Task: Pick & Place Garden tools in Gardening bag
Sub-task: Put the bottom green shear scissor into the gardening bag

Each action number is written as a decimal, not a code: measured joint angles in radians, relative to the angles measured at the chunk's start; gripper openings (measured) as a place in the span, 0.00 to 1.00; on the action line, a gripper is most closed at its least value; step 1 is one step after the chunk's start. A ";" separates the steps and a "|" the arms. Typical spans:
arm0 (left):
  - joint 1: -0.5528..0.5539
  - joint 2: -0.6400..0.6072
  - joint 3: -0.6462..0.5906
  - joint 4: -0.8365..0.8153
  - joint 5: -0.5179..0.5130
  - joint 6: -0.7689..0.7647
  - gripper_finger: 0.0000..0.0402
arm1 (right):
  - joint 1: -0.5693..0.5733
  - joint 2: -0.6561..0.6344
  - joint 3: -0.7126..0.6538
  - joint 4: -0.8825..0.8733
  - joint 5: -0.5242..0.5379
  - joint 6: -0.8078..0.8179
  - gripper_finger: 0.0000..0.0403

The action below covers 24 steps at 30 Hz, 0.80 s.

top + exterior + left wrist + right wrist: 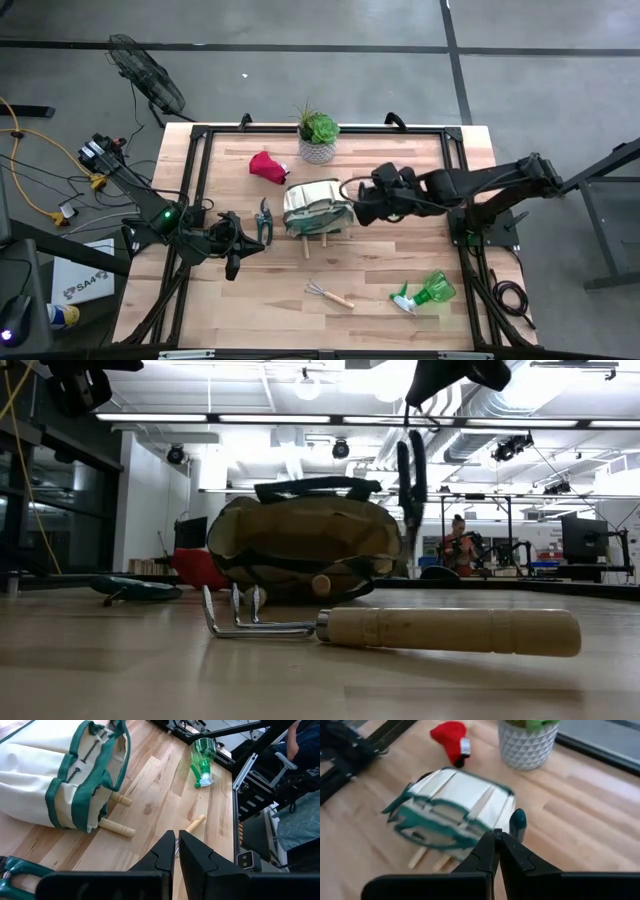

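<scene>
The gardening bag sits mid-table, and two wooden handles stick out at its near side. My right gripper hovers at the bag's right side, shut on dark pruning shears. A second pair of shears lies on the table left of the bag. My left gripper waits shut, just near of that pair, holding nothing. The red glove lies behind the bag. The hand rake and the green spray bottle lie near the front edge. My right gripper pinches the pruning shears between its two shut fingers, slanting down from the table's right. The fingers hide which part they are on. A dark teal rounded end shows just past the fingertips. The shears hang below the gripper, clear of the table.
A green succulent in a white pot stands at the far edge behind the bag. A black frame rail runs around the tabletop. Bare wood lies between the bag and the rake.
</scene>
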 joint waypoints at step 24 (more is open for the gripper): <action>0.000 0.000 0.000 0.000 -0.001 -0.007 0.05 | 0.005 -0.005 -0.128 -0.238 -0.130 0.217 0.01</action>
